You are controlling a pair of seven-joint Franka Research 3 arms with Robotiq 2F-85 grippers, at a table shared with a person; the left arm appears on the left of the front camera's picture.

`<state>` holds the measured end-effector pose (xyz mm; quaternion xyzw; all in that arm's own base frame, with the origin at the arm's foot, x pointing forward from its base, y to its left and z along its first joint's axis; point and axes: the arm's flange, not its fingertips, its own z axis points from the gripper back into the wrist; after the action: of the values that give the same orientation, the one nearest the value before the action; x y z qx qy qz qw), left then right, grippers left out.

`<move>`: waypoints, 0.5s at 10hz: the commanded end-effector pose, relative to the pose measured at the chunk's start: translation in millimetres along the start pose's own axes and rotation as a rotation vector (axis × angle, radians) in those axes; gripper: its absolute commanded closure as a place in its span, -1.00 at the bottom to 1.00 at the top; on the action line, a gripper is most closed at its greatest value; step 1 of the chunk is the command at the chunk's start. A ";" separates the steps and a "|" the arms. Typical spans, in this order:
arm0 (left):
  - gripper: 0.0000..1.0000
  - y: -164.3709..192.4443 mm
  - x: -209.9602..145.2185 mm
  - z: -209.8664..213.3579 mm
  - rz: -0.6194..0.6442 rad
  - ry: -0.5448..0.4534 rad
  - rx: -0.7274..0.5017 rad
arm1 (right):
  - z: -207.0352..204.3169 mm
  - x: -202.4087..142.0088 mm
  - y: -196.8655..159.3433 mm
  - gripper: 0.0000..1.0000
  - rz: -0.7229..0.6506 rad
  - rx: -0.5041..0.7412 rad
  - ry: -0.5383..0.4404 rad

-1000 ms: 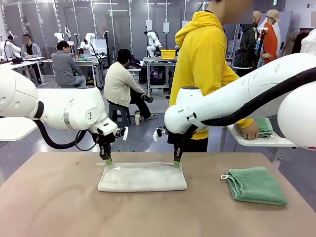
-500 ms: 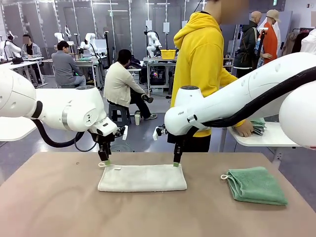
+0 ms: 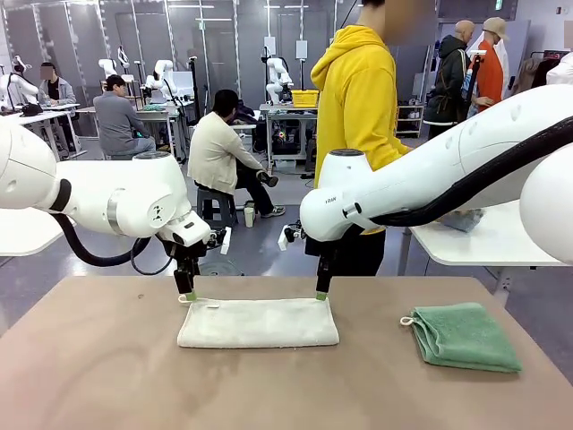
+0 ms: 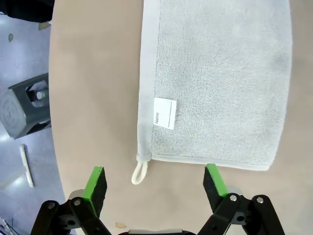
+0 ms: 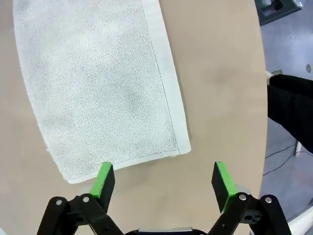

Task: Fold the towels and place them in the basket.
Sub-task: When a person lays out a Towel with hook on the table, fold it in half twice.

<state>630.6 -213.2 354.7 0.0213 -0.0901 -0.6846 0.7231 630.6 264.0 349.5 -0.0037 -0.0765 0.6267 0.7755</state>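
Cream-white towel (image 3: 258,322) lies folded into a long flat strip across the middle of the table (image 3: 107,358), with the left gripper (image 3: 188,294) pointing down at its far left corner and the right gripper (image 3: 320,294) pointing down at its far right corner. The green towel (image 3: 466,336) sits folded well apart from both, toward the table's right side, its thin white loop pointing back at the cream one. In the left wrist view the left gripper (image 4: 155,178) stands wide open with nothing between its green pads; the towel's short edge runs just beyond the fingertips, the corner loop (image 4: 139,172) lies in the gap between the fingers, and a white name label (image 4: 165,113) shows near the hem. In the right wrist view the right gripper (image 5: 162,176) is likewise spread wide and empty, the towel's corner lying just ahead of the gap. Whether any pad brushes the cloth I cannot tell
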 end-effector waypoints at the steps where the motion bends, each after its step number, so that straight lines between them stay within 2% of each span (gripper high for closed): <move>1: -1.00 4.7 -1.1 -3.0 0.003 0.001 0.002 | -3.8 0.6 -1.9 -1.00 0.000 0.002 0.000; 5: -1.00 4.7 -1.1 -3.0 0.003 0.001 0.002 | -3.8 0.6 -1.9 -1.00 0.000 0.002 0.000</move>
<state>632.3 -213.1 352.1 0.0201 -0.0893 -0.6842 0.7235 631.0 264.7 345.1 -0.0018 -0.0740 0.6270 0.7755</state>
